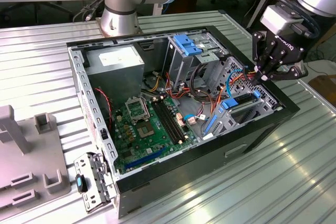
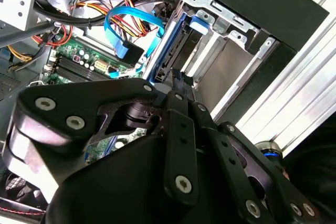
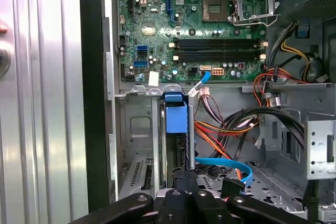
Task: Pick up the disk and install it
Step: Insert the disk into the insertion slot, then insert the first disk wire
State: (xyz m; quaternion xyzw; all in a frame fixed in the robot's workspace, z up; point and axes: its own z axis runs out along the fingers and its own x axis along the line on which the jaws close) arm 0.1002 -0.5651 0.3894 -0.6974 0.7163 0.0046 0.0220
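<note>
Now | gripper (image 1: 261, 75) closed | above disk (image 1: 242, 107) | seated in drive cage (image 3: 137, 129)

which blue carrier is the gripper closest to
The blue carrier in the low bay beside the gripper; the other carrier sits atop the tall cage, farther away.

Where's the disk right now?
The disk stands on edge in the drive cage at the case's end toward the exterior view's right, just under the gripper.
</note>
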